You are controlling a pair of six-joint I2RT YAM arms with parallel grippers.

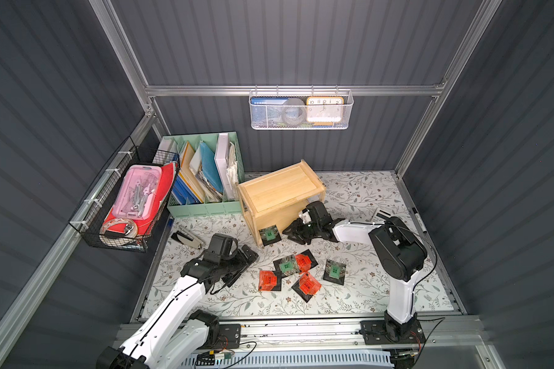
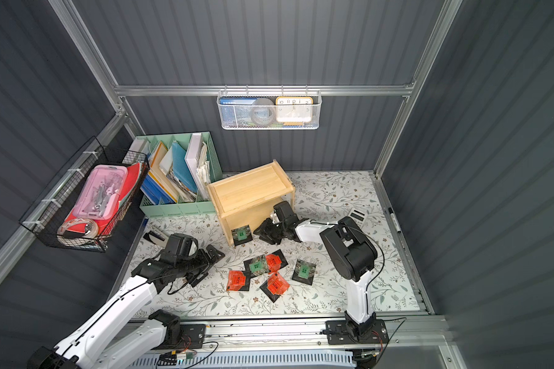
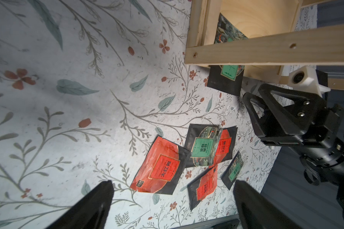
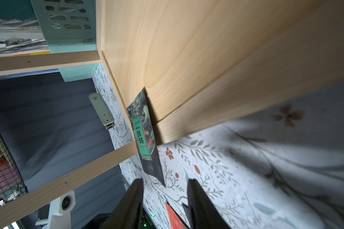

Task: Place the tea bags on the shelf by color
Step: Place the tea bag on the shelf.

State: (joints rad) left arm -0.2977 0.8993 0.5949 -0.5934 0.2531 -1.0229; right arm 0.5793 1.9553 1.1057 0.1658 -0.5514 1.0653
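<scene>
Green tea bag (image 1: 269, 235) half on the shelf (image 1: 279, 188), right end effector (image 1: 290, 232) released beside it

In a top view the bag lies at 9 o'clock of that end effector, just beyond its parted, empty fingertips. Its far edge is on the lower board and the rest overhangs the table (image 1: 365, 287). Five other tea bags (image 1: 308, 283) cluster at 4 o'clock of the left end effector (image 1: 246, 265), which is spread wide and empty. Open table lies at the cluster's 3 o'clock.

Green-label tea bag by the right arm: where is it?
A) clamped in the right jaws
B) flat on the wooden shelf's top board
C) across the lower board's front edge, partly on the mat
C: the green-label tea bag lies across the lower front edge of the light wooden shelf; the right gripper, jaws apart, holds nothing.
</scene>
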